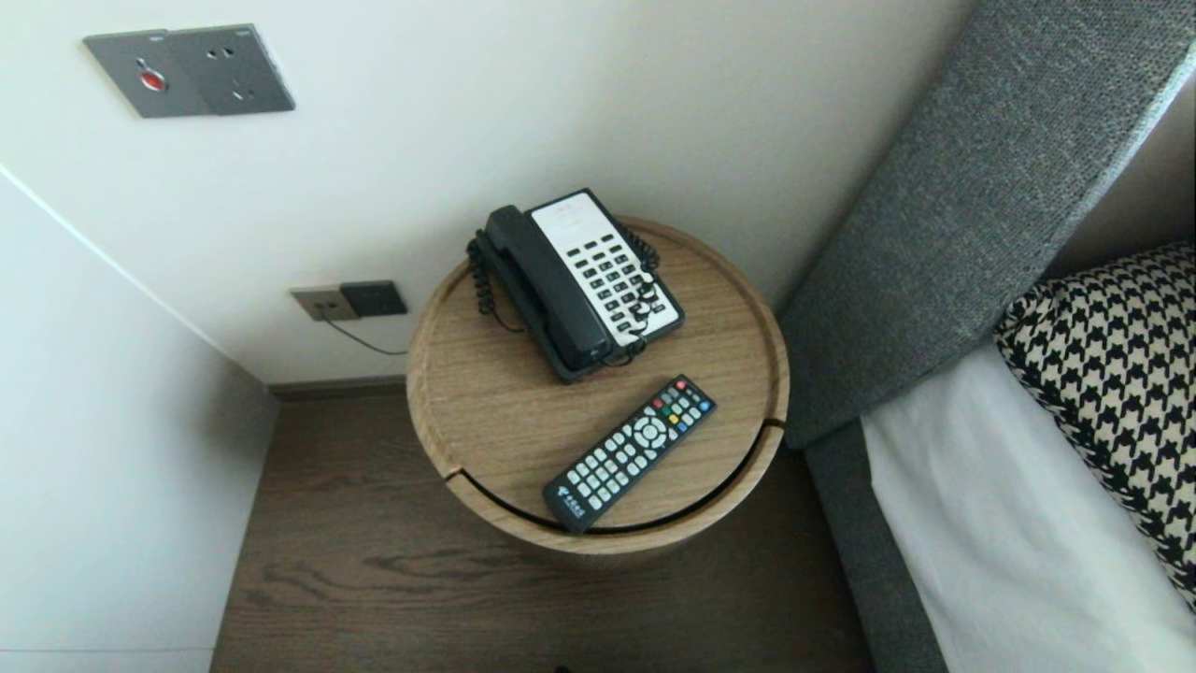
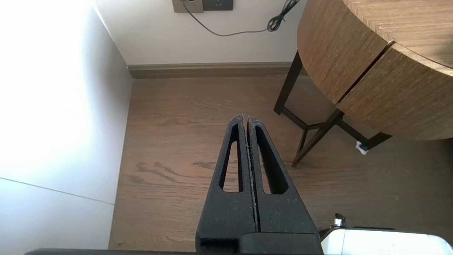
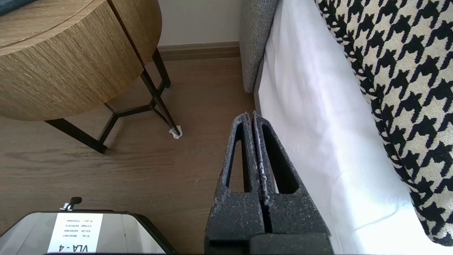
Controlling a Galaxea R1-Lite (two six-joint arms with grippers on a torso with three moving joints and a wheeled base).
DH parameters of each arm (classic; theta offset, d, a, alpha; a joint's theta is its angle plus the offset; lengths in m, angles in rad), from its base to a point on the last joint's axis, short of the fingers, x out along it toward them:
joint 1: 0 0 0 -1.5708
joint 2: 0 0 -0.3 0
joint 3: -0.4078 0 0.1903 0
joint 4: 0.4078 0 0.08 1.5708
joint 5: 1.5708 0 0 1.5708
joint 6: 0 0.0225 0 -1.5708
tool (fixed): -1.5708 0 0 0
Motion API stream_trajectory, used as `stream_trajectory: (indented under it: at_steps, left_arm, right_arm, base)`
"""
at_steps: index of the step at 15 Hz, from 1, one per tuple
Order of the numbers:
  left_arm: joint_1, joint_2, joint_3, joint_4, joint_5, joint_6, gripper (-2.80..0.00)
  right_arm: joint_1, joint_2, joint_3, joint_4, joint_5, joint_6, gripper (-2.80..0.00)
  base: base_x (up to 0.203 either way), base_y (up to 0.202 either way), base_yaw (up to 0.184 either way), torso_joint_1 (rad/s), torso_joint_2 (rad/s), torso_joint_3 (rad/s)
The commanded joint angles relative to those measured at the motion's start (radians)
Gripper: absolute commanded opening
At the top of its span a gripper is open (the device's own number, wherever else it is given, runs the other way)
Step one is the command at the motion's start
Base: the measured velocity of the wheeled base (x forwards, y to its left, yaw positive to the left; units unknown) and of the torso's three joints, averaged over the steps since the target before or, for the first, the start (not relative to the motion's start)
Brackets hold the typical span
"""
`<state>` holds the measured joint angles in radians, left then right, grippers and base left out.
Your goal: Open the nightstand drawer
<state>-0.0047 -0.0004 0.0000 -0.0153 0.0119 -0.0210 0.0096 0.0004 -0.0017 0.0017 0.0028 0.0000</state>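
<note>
A round wooden bedside table stands against the wall. On it sit a black desk phone with a white keypad and, nearer the front edge, a black remote control. Neither arm shows in the head view. My left gripper hangs low over the wooden floor, left of the table's drum, shut and holding nothing. My right gripper hangs low beside the bed's white sheet, shut and holding nothing, to the right of the table.
A grey upholstered headboard and a houndstooth pillow lie to the table's right. Wall sockets with a cable sit behind the table, a switch panel higher up. A white wall closes the left side. Dark metal table legs stand on the floor.
</note>
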Motion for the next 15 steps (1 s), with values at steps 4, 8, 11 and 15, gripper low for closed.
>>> stream_trajectory:
  at_steps: [4, 8, 11, 15]
  left_arm:
    - [0.0, 0.0, 0.002, -0.002, 0.002, 0.0, -2.8]
    - [0.0, 0.0, 0.002, -0.003, 0.005, 0.01, -2.8]
    - [0.0, 0.0, 0.002, -0.002, 0.003, 0.001, -2.8]
    - [0.0, 0.0, 0.002, -0.002, 0.0, 0.002, -2.8]
  right_arm:
    - [0.0, -0.002, 0.0, 0.0, 0.0, 0.0, -2.8]
    - [0.0, -0.002, 0.0, 0.0, 0.0, 0.0, -2.8]
    - [0.0, -0.002, 0.0, 0.0, 0.0, 0.0, -2.8]
    - [0.0, -0.002, 0.0, 0.0, 0.0, 0.0, -2.8]
  base:
    - [0.0, 0.0, 0.0, 0.0, 0.0, 0.0]
    - [0.0, 0.0, 0.0, 0.0, 0.0, 0.0]
    - [0.0, 0.0, 0.0, 0.0, 0.0, 0.0]
    - [0.0, 0.0, 0.0, 0.0, 0.0, 0.0]
